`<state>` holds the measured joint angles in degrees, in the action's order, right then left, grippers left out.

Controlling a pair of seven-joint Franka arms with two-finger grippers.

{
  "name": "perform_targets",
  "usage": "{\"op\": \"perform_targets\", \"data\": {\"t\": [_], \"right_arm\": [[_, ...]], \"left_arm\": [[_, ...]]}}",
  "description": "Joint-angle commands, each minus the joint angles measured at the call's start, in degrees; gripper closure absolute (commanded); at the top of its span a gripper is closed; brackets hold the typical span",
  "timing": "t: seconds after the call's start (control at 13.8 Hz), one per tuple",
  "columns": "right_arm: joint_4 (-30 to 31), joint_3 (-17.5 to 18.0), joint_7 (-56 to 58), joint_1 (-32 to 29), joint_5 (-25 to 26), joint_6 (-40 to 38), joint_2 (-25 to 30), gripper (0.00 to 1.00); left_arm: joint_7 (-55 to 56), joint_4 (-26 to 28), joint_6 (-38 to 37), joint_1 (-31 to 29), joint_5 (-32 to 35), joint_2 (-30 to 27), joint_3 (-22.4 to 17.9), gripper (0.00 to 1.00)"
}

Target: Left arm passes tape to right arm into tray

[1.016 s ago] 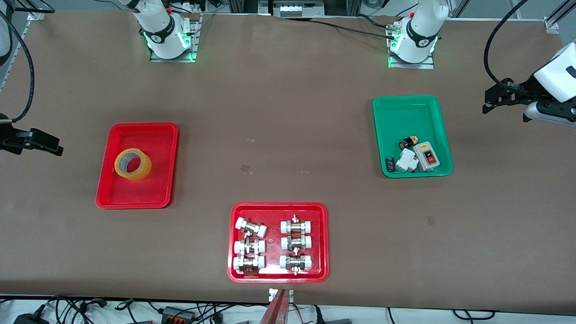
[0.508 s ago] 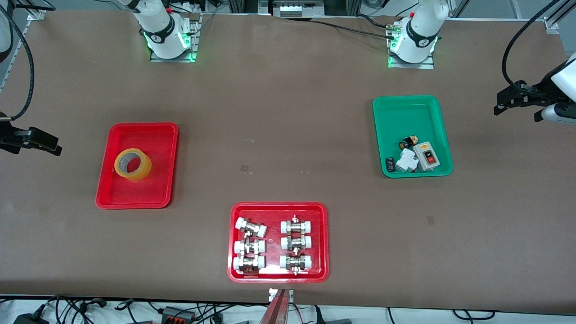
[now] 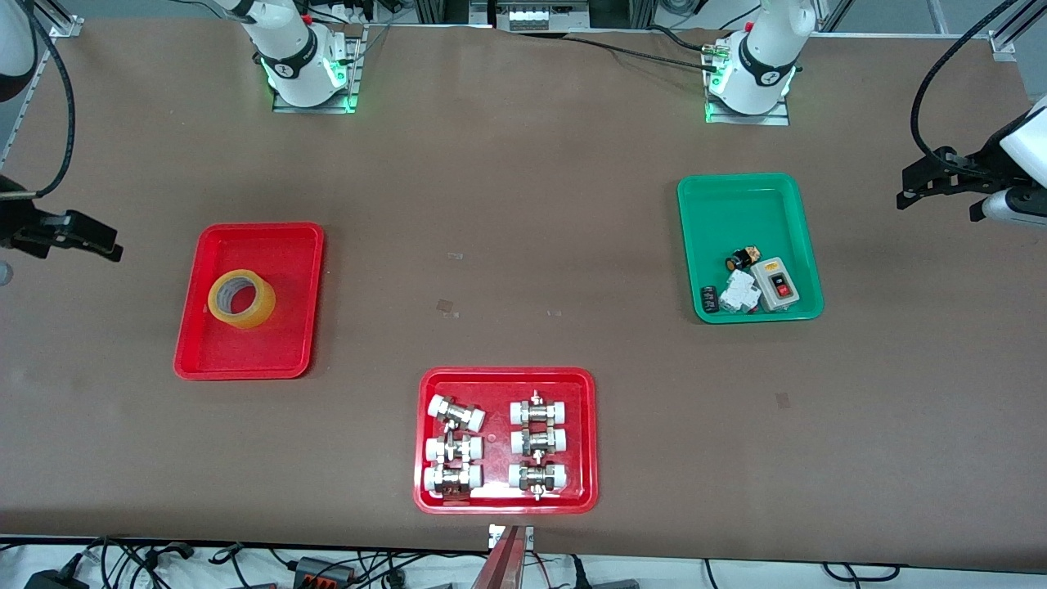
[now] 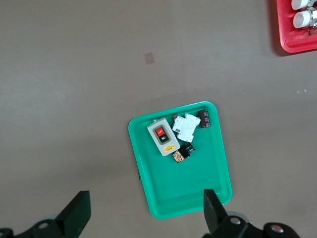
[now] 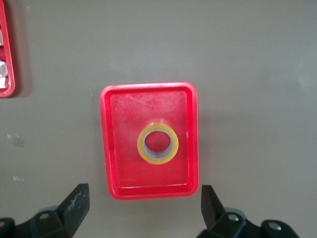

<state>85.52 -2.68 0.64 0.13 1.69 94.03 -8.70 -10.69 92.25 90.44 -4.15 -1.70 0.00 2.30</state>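
The tape (image 3: 241,298) is seen lying in the tray (image 3: 296,237) (no label readable); left gripper (image 4: 143,215) and right gripper (image 5: 143,210) are held wide apart, empty

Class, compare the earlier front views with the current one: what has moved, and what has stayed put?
The left gripper drew back toward the left arm's table end, fingers open. The right gripper shifted slightly toward the robots' bases, also open. The tape stayed in the tray; nothing was grasped or released.
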Motion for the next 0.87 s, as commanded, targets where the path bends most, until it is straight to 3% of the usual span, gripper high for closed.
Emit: {"op": "perform_targets", "data": {"t": [0.0,0.15,0.8], "right_arm": [[11.67,-0.84,-0.81,1.01,-0.28,4.14,7.63,0.00],[13.53,-0.66,-0.72,1.10,-0.19,4.67,8.96,0.00],[11.43,-0.40,1.83,1.19,-0.28,1.25,10.19,0.00]], "left_arm": [[-1.18,0.21,-0.44,0.20,1.44,-0.35,0.51,0.00],[-1.18,0.21,-0.44,0.20,1.44,-0.44,0.77,0.00],[-0.30,0.12,-0.18,0.20,1.52,-0.27,-0.02,0.00]]}}
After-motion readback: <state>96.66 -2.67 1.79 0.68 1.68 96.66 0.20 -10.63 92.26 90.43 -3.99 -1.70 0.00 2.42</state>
